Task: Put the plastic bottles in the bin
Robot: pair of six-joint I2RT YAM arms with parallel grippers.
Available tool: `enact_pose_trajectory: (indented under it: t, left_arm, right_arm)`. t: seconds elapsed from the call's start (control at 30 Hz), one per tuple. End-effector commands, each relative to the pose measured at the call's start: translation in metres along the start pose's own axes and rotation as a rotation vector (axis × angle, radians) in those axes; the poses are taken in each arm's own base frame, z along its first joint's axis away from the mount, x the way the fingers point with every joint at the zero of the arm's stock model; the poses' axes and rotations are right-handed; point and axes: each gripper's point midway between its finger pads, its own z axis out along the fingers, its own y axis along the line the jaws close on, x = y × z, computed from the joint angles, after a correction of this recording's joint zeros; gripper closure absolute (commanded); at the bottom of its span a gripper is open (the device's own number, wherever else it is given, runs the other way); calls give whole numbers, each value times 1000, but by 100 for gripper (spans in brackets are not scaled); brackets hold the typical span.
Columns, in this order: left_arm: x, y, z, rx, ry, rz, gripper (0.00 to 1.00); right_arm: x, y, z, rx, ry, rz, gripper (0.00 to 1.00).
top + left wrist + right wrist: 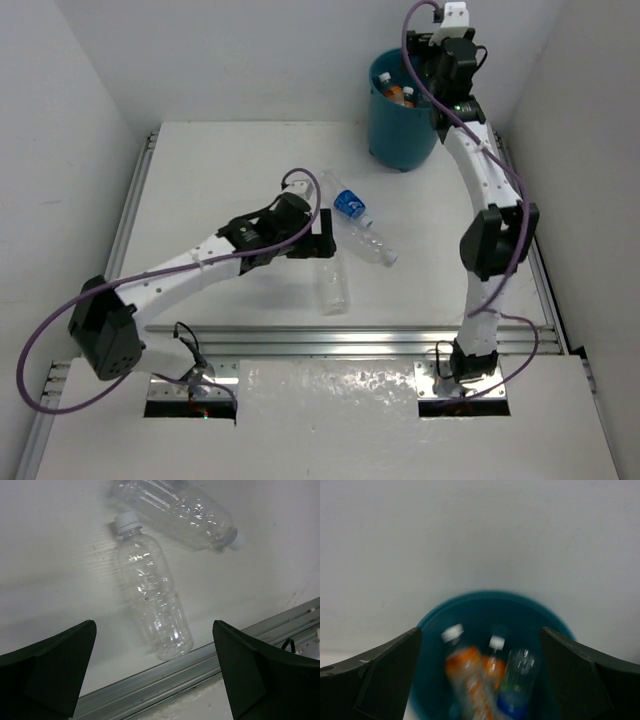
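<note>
Top view first: the bin point(398, 140) sits at the far right of the desk point(220, 180), close to the back wall, and there are orange bottles point(401, 96) inside it. The right claw point(436, 60) hangs right above the bin's opening; can't tell from here how wide it is. Three bottles lie on their sides mid-desk: a blue-label bottle point(348, 203), a clear bottle point(373, 246) just beside it, and a second clear bottle point(333, 286) nearest the arms. The left claw point(324, 240) is over that group, holding nothing.

Left wrist cam: both fingers point(55, 672) are spread wide with nothing between them. The second clear bottle point(152, 605) is lying on the desk ahead, white cap pointing away, base close to the metal rail point(200, 672). The other clear bottle point(180, 512) lies across the top of the view.

Right wrist cam (blurry): fingers point(385, 675) spread wide and empty, looking down into the bin point(490, 597). Two orange bottles point(467, 677) with white caps are in there, plus a blue-labelled one point(516, 682).
</note>
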Motion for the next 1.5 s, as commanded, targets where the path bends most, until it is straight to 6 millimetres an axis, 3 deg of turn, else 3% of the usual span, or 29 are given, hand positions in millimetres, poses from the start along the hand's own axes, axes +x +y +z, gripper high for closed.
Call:
enact_pose_trajectory:
  t: [0.0, 0.03, 0.07, 0.1, 0.13, 0.17, 0.2, 0.23, 0.27, 0.33, 0.43, 0.47, 0.67, 0.73, 0.77, 0.8, 0.87, 0.9, 0.97, 1.07, 1.1, 1.23, 1.47]
  left_arm:
    - [-3, -5, 13, -120, -35, -103, 0]
    - [-2, -7, 15, -133, -40, -113, 0]
    - [1, -9, 17, -143, -44, -140, 0]
    - [7, -12, 21, -162, -48, -132, 0]
    - [13, -14, 24, -165, -42, -130, 0]
    - [18, -16, 29, -170, -31, -135, 0]
    - [30, -21, 38, -181, -4, -121, 0]
    - [36, -23, 43, -190, 5, -104, 0]
    - [50, -24, 53, -220, 23, -87, 0]
    - [60, -31, 63, -216, 39, -77, 0]
    - [77, -31, 78, -247, 52, -70, 4]
    - [80, -28, 81, -267, 54, -83, 11]
    - [123, 27, 86, -426, 111, -64, 17]
    - [131, 44, 77, -461, 109, -63, 46]
    - [131, 49, 73, -473, 98, -70, 71]
    - [118, 46, 62, -454, 48, -99, 100]
    - [114, 55, 46, -443, 13, -98, 100]
    - [95, 44, 29, -376, -55, -113, 100]
    - [81, 38, 14, -284, -119, -76, 100]
    - [46, -7, -32, 67, -253, -59, 100]
    - [40, -19, -38, 168, -301, -58, 100]
    - [18, -51, -84, 429, -420, -28, 100]
    - [1, -71, -101, 499, -459, 43, 100]
  right_arm:
    - [-121, 38, -96, -35, -108, -36, 1]
    - [-116, 54, -116, -74, -68, -42, 1]
    - [-67, 63, -133, -105, 61, -19, 1]
    - [-62, 65, -153, -128, 91, 24, 1]
    - [-87, 63, -190, -156, 59, 84, 1]
    - [-42, 67, -207, -173, 161, 135, 1]
    - [-33, 73, -239, -223, 179, 188, 1]
    - [-53, 73, -252, -248, 135, 197, 1]
    - [-23, 78, -264, -267, 197, 227, 1]
    - [-12, 81, -290, -300, 221, 260, 1]
    - [4, 89, -309, -357, 291, 281, 1]
    - [6, 90, -312, -363, 304, 279, 1]
    - [16, 99, -333, -439, 360, 283, 1]
    - [20, 106, -339, -482, 374, 302, 1]
    - [30, 111, -342, -508, 400, 312, 1]
    - [29, 123, -346, -575, 403, 345, 1]
    - [38, 139, -350, -653, 420, 412, 1]
    - [41, 151, -358, -726, 442, 453, 1]
    - [44, 168, -361, -804, 451, 575, 1]
    - [42, 199, -377, -989, 487, 731, 1]
    - [41, 211, -384, -1028, 505, 756, 1]
    - [55, 239, -375, -976, 577, 781, 1]
    - [46, 283, -398, -1155, 604, 786, 1]
